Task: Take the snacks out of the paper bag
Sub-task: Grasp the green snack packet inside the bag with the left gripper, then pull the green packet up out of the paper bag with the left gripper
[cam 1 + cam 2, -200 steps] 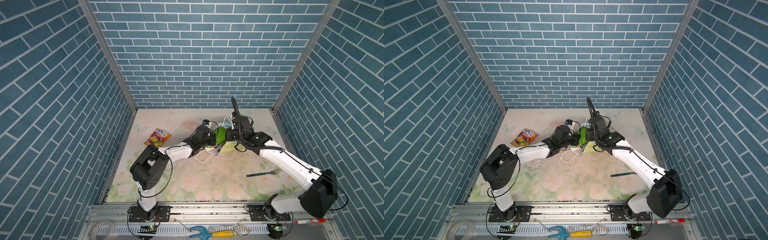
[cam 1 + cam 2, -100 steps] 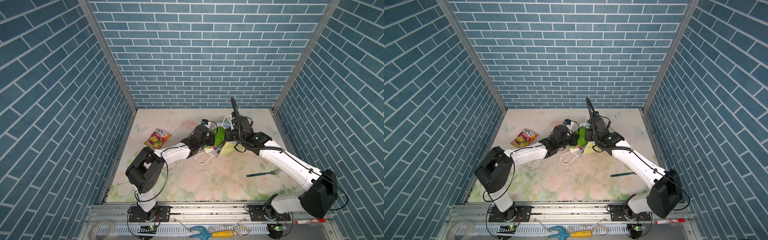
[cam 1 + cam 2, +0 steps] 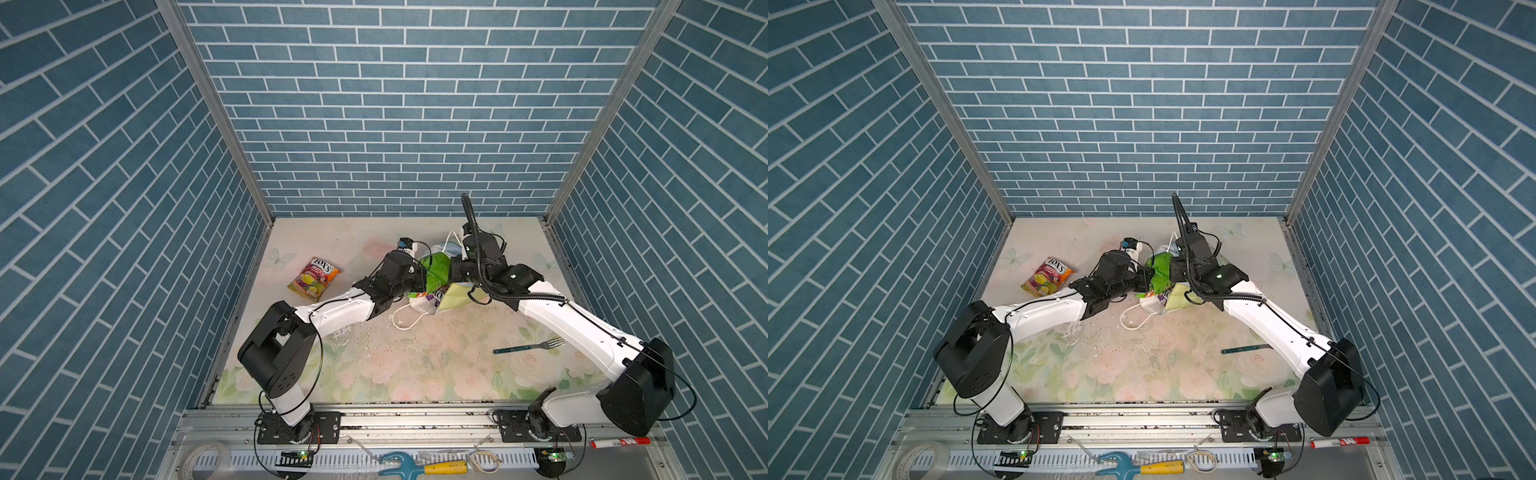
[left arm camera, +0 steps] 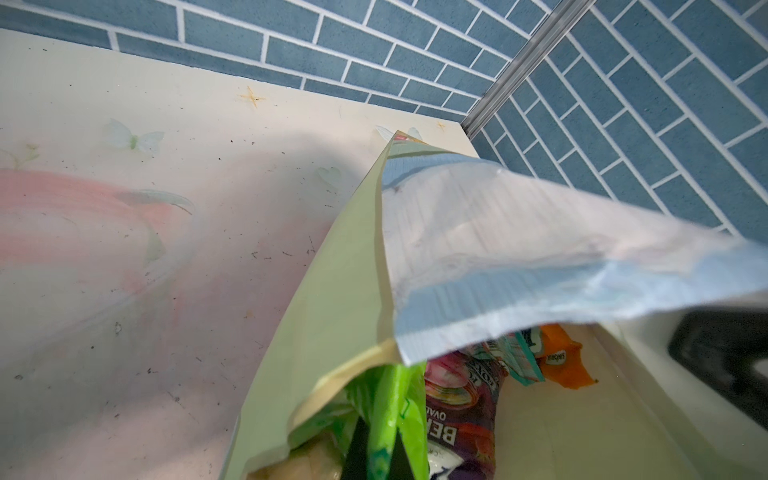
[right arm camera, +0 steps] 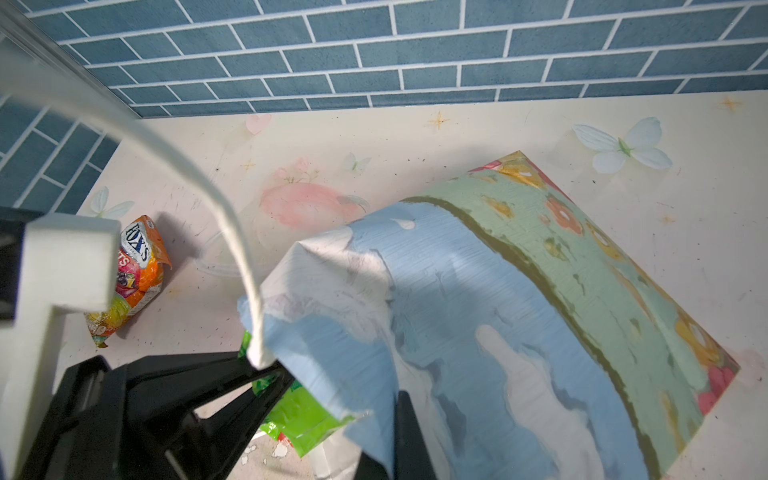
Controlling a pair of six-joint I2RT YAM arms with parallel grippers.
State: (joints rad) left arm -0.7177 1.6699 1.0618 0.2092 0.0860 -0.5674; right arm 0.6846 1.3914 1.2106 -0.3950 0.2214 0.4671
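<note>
The paper bag (image 3: 457, 297) (image 3: 1177, 299) lies on its side mid-table, mouth toward the left arm. My left gripper (image 4: 380, 453) (image 3: 422, 278) is shut on the bright green chip bag (image 4: 392, 415) (image 3: 436, 272) (image 3: 1160, 276) (image 5: 303, 419) at that mouth. Inside lie a purple FOX'S packet (image 4: 461, 415), a teal packet (image 4: 519, 353) and an orange packet (image 4: 561, 365). My right gripper (image 5: 386, 449) (image 3: 451, 270) is shut on the paper bag's (image 5: 498, 291) upper wall by its rim, holding it raised. Another FOX'S packet (image 3: 314, 278) (image 3: 1047, 277) (image 5: 133, 274) lies on the table to the left.
A teal-handled fork (image 3: 528, 346) (image 3: 1244, 350) lies under the right arm. A white cord handle (image 3: 409, 320) trails on the table in front of the bag. Brick walls close in three sides. Tape, a marker and hand tools sit on the front rail.
The left arm's shoulder and elbow have swung leftward while its gripper stays at the bag's mouth on the green chip bag. The right arm has held still.
</note>
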